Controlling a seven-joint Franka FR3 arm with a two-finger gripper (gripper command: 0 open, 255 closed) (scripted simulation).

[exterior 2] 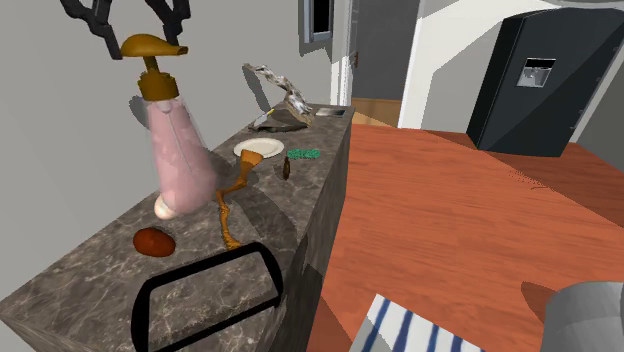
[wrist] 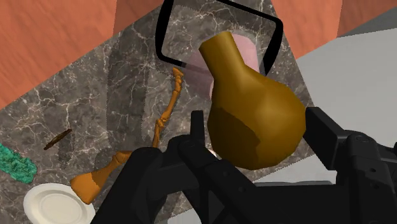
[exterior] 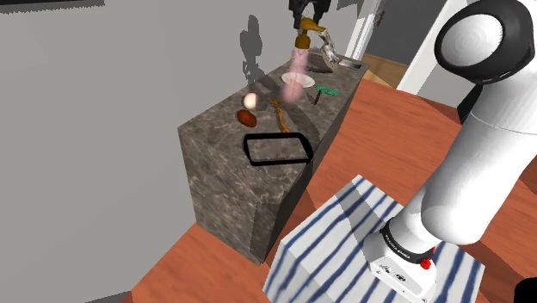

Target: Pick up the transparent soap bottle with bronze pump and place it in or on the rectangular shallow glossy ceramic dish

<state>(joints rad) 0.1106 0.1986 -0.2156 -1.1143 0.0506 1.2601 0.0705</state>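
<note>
The soap bottle (exterior: 299, 62) (exterior 2: 180, 150) has a clear body with pink soap and a bronze pump (exterior 2: 150, 45) (wrist: 254, 121). It hangs upright in the air above the nearer half of the dark marble counter (exterior: 224, 163). My gripper (exterior: 306, 12) (exterior 2: 125, 20) (wrist: 261, 127) is shut on the pump head from above, one finger on each side. The dish (exterior: 247, 148) (exterior 2: 215, 262) (wrist: 164, 32) is a shallow rectangle with a glossy black rim. It lies flat at the near end of the counter, some way below the bottle.
Near the dish lie a brown round lump (exterior: 247, 116) (exterior 2: 152, 241), a pale egg-like thing (exterior: 251, 101) and an orange-brown brush (exterior 2: 228, 215) (wrist: 167, 111). Farther back are a white plate (exterior: 297, 79) (exterior 2: 258, 148), a green scrap (exterior 2: 303, 153) and a crumpled metallic object (exterior 2: 280, 95).
</note>
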